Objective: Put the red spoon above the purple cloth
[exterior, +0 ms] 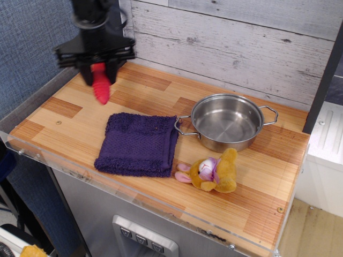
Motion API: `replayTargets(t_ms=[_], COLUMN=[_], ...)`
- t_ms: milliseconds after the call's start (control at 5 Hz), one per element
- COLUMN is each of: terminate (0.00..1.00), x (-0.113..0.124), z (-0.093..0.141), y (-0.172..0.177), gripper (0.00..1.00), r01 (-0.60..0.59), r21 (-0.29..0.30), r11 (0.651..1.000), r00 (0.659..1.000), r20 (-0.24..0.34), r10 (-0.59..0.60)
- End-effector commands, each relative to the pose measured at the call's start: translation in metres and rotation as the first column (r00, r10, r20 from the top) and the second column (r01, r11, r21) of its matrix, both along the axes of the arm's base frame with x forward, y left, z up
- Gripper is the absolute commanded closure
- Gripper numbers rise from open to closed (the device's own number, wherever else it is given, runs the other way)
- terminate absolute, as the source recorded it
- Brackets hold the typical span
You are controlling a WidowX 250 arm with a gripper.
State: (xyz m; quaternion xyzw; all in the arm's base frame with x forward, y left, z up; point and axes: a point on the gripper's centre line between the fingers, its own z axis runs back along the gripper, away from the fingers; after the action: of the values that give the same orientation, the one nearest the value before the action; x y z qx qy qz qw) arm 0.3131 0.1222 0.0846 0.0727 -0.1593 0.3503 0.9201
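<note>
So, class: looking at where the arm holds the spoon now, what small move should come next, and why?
Probably a short move right and then down. The pincer grips the red spoon by its upper end, handle hanging clear of the wooden counter, behind the purple cloth's back left corner, not yet level with its middle.

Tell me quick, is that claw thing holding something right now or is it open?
Gripper: closed on the red spoon, whose ribbed handle hangs down, lifted off the table behind the purple cloth.
</note>
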Motion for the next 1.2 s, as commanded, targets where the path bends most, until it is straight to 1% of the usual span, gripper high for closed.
replayTargets(t_ms=[0, 200, 400, 600, 1000], terminate=[0.0, 0.0, 0.0, 0.0, 0.0], x=[0.038, 0.051, 0.055, 0.051, 0.049], z=[0.017, 0.014, 0.004, -0.01, -0.03], y=[-0.039, -0.052, -0.063, -0.07, -0.08], gripper=[1.0, 1.0, 1.0, 1.0, 1.0], r01=[0.111, 0.125, 0.15, 0.167, 0.191], r21=[0.026, 0.02, 0.014, 0.012, -0.001], r11=[0.994, 0.992, 0.989, 0.986, 0.982], r00=[0.991, 0.988, 0.986, 0.985, 0.982], r20=[0.072, 0.084, 0.067, 0.043, 0.011], r10=[-0.112, -0.127, -0.151, -0.168, -0.191])
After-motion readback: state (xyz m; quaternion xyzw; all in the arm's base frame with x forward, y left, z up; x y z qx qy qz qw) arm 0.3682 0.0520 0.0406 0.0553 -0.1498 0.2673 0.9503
